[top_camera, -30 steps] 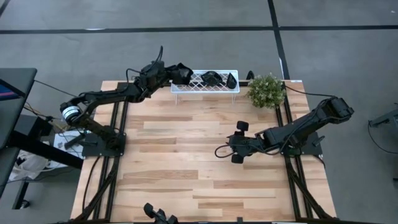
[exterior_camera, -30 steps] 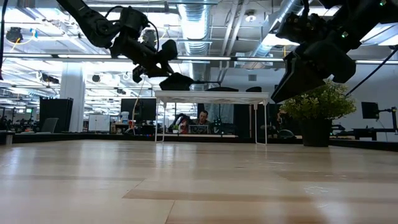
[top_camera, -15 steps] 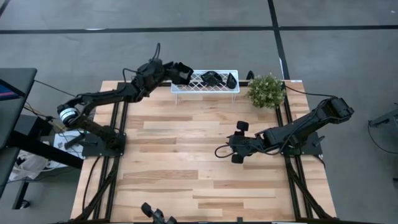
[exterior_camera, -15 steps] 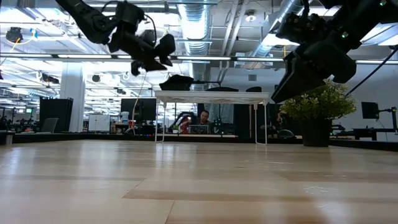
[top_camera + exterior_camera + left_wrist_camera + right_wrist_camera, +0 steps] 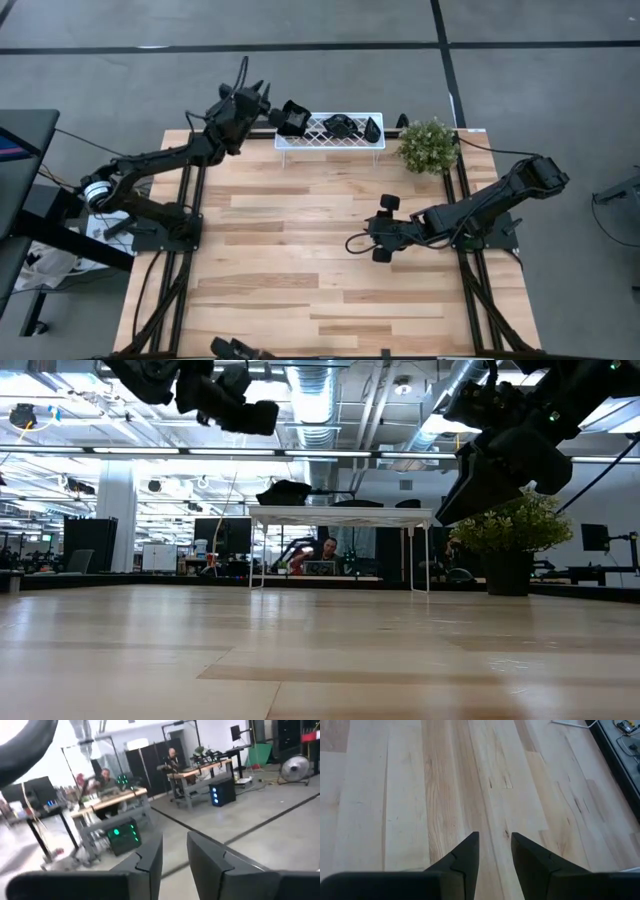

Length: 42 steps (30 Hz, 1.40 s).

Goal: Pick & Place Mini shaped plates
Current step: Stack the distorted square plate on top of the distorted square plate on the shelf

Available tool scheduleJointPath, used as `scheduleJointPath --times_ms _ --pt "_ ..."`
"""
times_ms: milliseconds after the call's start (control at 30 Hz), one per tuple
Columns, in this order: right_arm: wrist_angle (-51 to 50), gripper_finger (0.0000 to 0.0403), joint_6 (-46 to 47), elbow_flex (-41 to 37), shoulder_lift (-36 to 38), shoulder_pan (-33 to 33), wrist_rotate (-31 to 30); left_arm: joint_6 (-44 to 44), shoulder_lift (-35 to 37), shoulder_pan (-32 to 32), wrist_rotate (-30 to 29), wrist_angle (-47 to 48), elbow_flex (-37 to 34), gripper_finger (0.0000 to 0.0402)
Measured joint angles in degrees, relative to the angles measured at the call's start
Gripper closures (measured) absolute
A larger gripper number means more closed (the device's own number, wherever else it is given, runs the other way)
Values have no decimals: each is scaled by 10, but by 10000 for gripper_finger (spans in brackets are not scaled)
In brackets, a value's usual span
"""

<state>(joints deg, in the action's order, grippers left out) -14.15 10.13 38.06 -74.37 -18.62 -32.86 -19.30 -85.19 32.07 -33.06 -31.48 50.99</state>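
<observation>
Three glossy black mini plates lie on the white lattice rack (image 5: pixel 330 131) at the table's far edge: one on its left end (image 5: pixel 292 117), one in the middle (image 5: pixel 340 125), one toward the right (image 5: pixel 371 127). In the low view the left-end plate (image 5: pixel 285 492) rests on the rack top (image 5: pixel 340 513). My left gripper (image 5: pixel 262 104) (image 5: pixel 250 415) hangs high, left of the rack, open and holding nothing; its wrist view (image 5: pixel 174 845) looks into the room. My right gripper (image 5: pixel 375 230) (image 5: pixel 495 842) hovers over the bare table's right middle, open by a small gap.
A green potted plant (image 5: pixel 428 145) (image 5: pixel 510 530) stands just right of the rack at the far right corner. The wooden tabletop (image 5: pixel 300 260) lies between both arms. People sit at desks in the room beyond (image 5: pixel 172 757).
My left gripper has let go of the black plate on the rack's left end, then drawn back toward the table's left and risen, tipping upward. The plate has stayed on the rack.
</observation>
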Motion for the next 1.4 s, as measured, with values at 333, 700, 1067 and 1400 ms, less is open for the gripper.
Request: scheduleJointPath --times_ms 333,700,1067,1400 --pt "1 295 -6 0 0 9 -1 -89 -88 25 123 -96 56 325" --pt "1 295 -6 0 0 12 -1 -146 -209 65 130 -215 89 333" --pt "23 295 5 0 0 11 0 -150 -225 67 121 -246 89 341" --pt "28 295 11 0 0 6 0 -161 -225 98 69 -197 89 343"
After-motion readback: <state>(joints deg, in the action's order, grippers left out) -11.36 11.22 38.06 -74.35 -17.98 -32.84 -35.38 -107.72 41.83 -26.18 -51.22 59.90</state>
